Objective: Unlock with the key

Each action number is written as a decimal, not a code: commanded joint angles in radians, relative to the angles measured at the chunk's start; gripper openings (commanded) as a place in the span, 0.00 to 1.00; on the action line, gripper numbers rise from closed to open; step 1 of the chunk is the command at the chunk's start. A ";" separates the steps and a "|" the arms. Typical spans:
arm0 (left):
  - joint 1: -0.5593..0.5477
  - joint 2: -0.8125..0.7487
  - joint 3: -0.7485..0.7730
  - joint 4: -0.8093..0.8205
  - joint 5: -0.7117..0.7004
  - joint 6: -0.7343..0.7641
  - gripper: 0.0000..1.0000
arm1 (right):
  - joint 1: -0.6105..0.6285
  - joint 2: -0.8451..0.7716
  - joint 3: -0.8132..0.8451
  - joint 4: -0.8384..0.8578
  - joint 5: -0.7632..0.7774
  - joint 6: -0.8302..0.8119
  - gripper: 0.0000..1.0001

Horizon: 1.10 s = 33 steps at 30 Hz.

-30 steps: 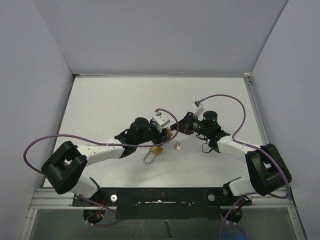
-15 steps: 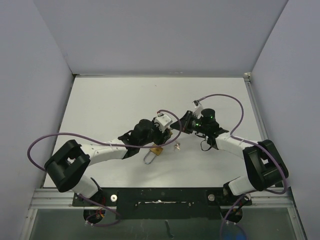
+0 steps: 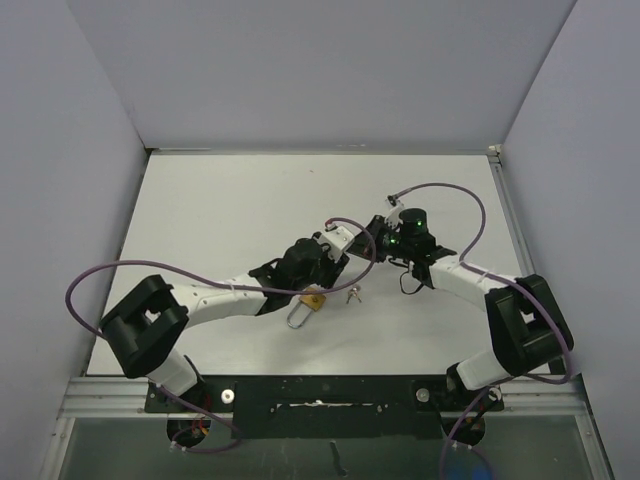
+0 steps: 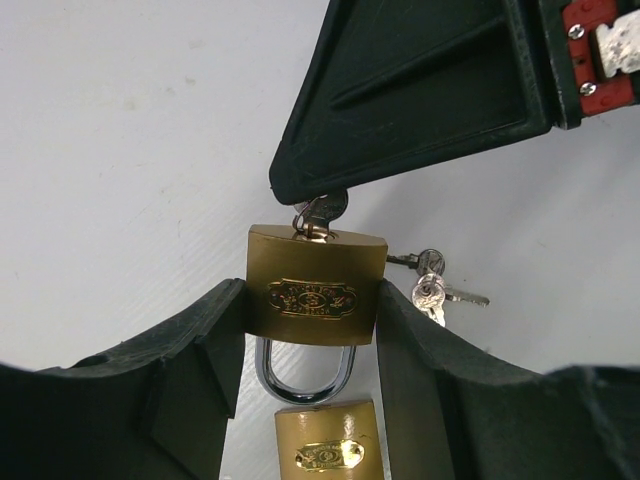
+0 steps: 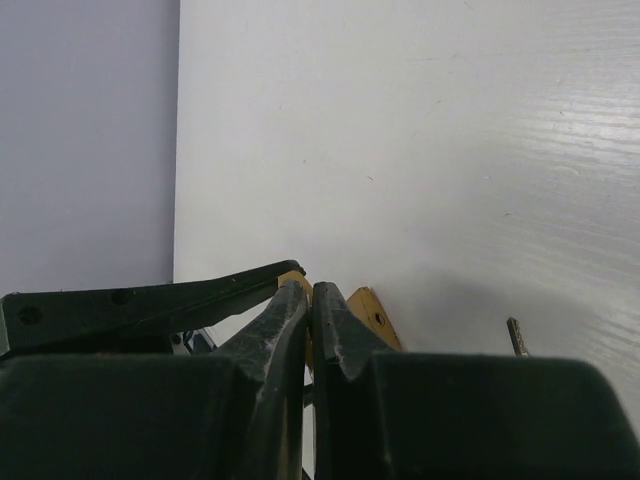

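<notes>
Both arms have drawn closer, left gripper (image 4: 312,305) clamped on the padlock (image 4: 315,268), right gripper (image 5: 310,298) pinched shut on the key (image 4: 325,208).

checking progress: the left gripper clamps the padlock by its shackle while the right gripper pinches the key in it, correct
Not quite. The left wrist view shows the left gripper clamping the padlock by its brass body, not its shackle. The right gripper does pinch the key.

Count on inspection: two padlocks, one padlock (image 4: 315,298) clamped between the fingers of the left claw (image 4: 310,312) and a second padlock (image 4: 324,455) just beneath it; four keys, one key (image 4: 322,212) pinched in the right claw (image 4: 305,192), three loose keys (image 4: 432,285) beside it.
</notes>
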 commanded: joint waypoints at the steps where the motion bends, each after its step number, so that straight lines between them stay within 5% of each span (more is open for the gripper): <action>1: -0.023 0.019 0.096 0.079 -0.109 -0.001 0.00 | 0.015 0.018 0.057 -0.080 -0.047 0.041 0.00; 18: -0.054 0.042 0.121 0.045 -0.206 0.003 0.00 | 0.012 0.045 0.053 -0.056 -0.055 0.085 0.00; 20: -0.051 0.041 0.118 0.042 -0.192 -0.004 0.00 | 0.008 0.043 0.048 -0.043 -0.063 0.085 0.08; 25: -0.017 0.038 0.119 0.019 -0.135 -0.051 0.00 | -0.034 0.003 0.023 -0.003 -0.060 0.074 0.46; 33: 0.085 0.037 0.126 -0.049 -0.097 -0.179 0.00 | -0.190 -0.108 -0.031 -0.037 -0.068 0.013 0.52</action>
